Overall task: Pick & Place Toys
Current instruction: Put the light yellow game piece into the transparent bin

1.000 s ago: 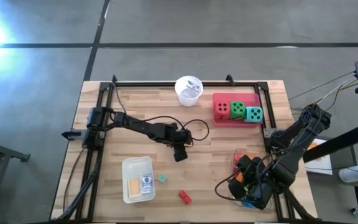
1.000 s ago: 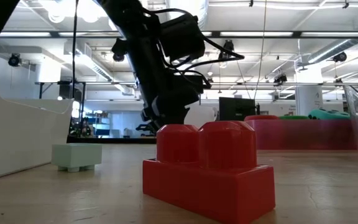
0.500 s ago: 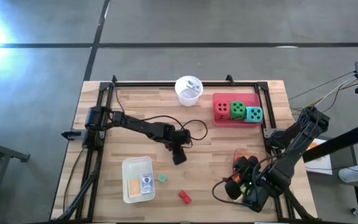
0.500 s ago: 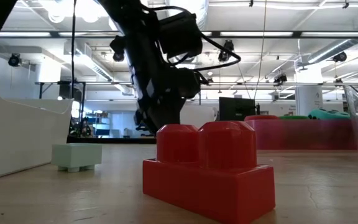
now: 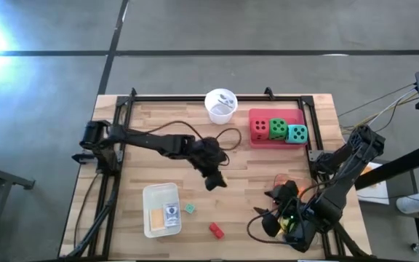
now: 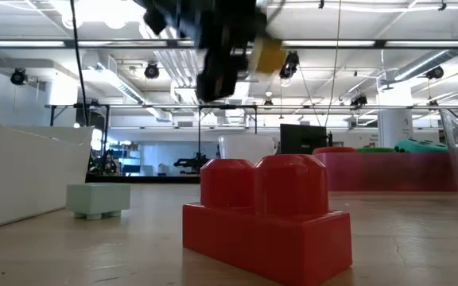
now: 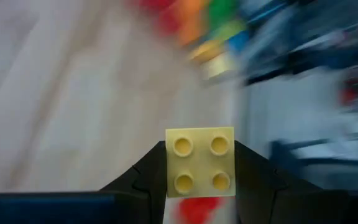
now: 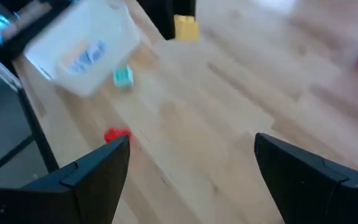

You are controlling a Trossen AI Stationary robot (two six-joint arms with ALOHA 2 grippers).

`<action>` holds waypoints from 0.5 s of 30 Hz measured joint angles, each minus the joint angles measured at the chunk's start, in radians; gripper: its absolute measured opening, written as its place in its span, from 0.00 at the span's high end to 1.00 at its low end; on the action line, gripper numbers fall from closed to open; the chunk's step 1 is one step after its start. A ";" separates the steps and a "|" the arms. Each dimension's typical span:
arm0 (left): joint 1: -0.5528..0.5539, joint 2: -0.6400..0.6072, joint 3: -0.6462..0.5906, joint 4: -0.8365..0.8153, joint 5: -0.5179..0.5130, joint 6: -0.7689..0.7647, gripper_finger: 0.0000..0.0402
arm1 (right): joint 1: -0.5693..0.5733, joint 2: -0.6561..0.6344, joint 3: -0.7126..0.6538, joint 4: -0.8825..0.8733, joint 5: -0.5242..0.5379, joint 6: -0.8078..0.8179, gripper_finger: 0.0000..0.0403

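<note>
My left gripper [image 5: 214, 180] hangs over the middle of the table, shut on a pale yellow four-stud brick [image 7: 200, 163]; the brick also shows high up in the low view [image 6: 267, 56]. A red brick [image 5: 216, 231] and a small teal brick [image 5: 190, 208] lie flat on the table near the front edge. Three dice, red, green and teal, sit in the pink tray [image 5: 262, 140] at the back right. My right gripper [image 5: 269, 209] is open at the near right, above a heap of bright bricks [image 5: 285, 181]. My left gripper pinches the yellow brick by two opposite side walls [image 7: 169, 168] between its two fingers. The studded top faces the wrist camera. The fingers slant downward toward the table's near right. The brick hangs clear of the table.
A white tray [image 5: 151, 198] with cards lies at the near left, beside the teal brick. A white cup [image 5: 220, 104] stands at the back middle. A black cable [image 5: 231, 140] loops over the table's middle. A black frame [image 5: 195, 97] runs along the table's edges.
My left gripper has risen from close above the table with the yellow brick, and has tipped and rolled as it went up. The brick now hangs well clear of the wood. My right gripper has turned a little in place.
</note>
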State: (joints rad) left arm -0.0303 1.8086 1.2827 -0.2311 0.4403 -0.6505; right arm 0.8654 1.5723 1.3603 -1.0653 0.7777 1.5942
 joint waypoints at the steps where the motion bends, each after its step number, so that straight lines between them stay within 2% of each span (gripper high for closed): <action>1: 0.000 -0.014 0.000 0.056 0.020 -0.024 0.66 | -0.004 0.001 0.010 0.001 0.030 -0.018 0.17; 5: -0.001 -0.082 0.002 0.262 0.067 -0.126 0.66 | -0.042 0.001 0.071 0.001 0.145 -0.157 0.17; 11: 0.011 -0.128 0.002 0.539 0.137 -0.326 0.66 | -0.153 0.032 0.210 0.001 0.189 -0.538 0.17; 15: 0.014 -0.143 0.002 0.598 0.155 -0.404 0.66 | -0.205 0.084 0.345 0.000 0.278 -0.784 0.17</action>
State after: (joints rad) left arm -0.0163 1.6660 1.2850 0.3665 0.5953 -1.0540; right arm 0.6607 1.6562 1.7054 -1.0649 1.0562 0.8106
